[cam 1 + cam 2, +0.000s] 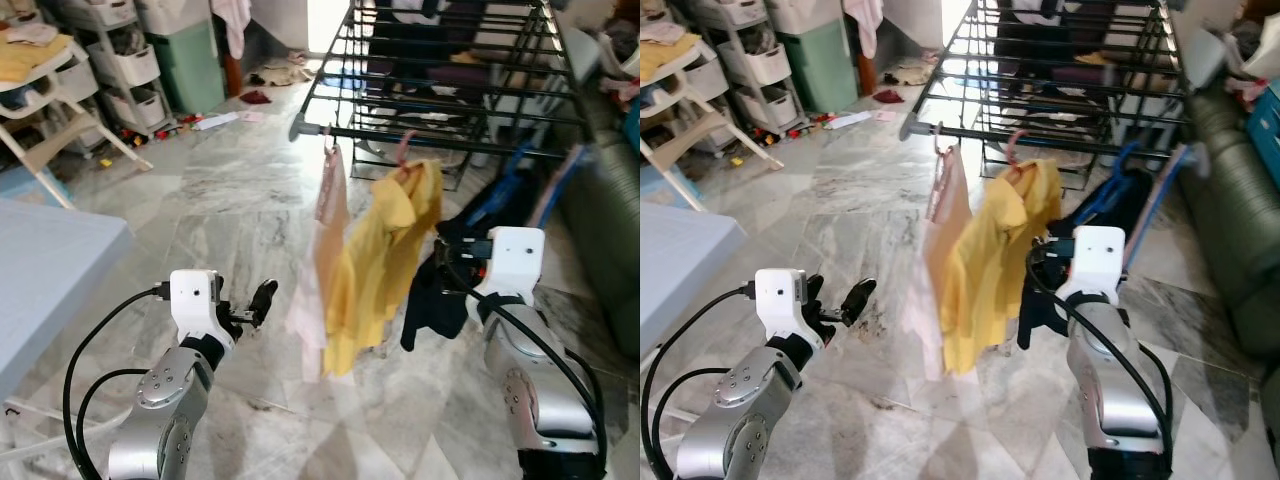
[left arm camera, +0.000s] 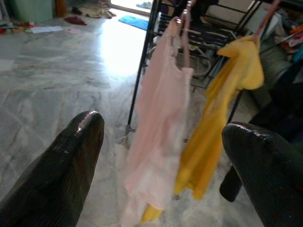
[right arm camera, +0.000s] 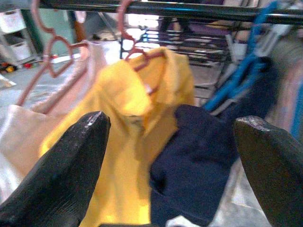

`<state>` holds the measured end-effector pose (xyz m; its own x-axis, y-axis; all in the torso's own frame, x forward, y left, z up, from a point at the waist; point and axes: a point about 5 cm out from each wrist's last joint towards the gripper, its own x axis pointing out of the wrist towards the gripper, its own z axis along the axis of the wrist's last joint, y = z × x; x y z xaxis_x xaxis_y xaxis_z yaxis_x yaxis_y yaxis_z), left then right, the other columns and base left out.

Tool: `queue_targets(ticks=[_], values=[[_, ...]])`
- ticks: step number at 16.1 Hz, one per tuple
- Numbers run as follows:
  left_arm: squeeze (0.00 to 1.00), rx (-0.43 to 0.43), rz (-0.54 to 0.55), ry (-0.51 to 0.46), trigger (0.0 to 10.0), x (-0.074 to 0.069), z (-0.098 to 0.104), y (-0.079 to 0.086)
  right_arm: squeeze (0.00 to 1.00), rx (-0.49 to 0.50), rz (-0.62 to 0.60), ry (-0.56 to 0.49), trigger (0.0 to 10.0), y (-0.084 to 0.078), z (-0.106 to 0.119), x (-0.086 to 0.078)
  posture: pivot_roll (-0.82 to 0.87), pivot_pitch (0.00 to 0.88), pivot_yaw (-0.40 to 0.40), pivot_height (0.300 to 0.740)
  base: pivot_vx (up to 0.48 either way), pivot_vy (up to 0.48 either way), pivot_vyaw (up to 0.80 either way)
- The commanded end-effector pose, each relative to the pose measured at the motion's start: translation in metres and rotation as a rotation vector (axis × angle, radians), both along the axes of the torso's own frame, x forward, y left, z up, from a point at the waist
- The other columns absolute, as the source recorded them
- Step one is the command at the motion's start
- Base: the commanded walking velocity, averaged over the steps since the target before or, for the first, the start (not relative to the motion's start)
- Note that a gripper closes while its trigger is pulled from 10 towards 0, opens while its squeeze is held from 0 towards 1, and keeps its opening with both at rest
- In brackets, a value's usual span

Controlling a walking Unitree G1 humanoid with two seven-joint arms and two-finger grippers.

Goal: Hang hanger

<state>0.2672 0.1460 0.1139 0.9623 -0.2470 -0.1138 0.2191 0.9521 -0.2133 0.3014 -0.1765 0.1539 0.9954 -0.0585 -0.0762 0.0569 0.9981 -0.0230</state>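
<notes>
On the drying rack [image 1: 440, 75] front bar we list a yellow shirt [image 1: 385, 260] on a pink hanger [image 3: 135, 52], beside a pale pink garment [image 1: 325, 240]. Right gripper [image 3: 173, 170]: fingers wide, near a dark cloth [image 1: 435, 300]. Left gripper [image 2: 163, 165]: fingers wide, empty.

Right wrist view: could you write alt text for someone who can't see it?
A yellow shirt hangs on a pink hanger from a dark drying-rack bar, framed by the right gripper's two open black fingers. A pale pink garment hangs beside it, and a dark navy cloth is in front.
</notes>
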Motion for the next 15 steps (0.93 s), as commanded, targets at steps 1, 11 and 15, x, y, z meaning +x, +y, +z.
queue_targets(ticks=[1,11,15], values=[[0.0,0.003,-0.002,-0.002,10.0,-0.0006,0.0005,0.0025,0.0,0.004,0.003,0.018,10.0,0.0008,-0.0026,0.0006,-0.06,0.092,0.031,0.74,0.36,0.0,0.0],[0.0,0.003,-0.014,0.009,10.0,-0.0013,-0.0006,-0.0021,0.0,0.003,-0.003,0.024,10.0,0.0008,-0.0049,-0.0008,-0.06,0.094,0.034,0.74,0.31,0.0,-0.32],[0.0,-0.004,-0.019,0.039,10.0,-0.0035,-0.0038,-0.006,0.0,0.003,-0.005,0.026,10.0,0.0007,-0.0057,-0.0017,-0.06,0.094,0.034,0.74,0.0,0.0,0.0]])
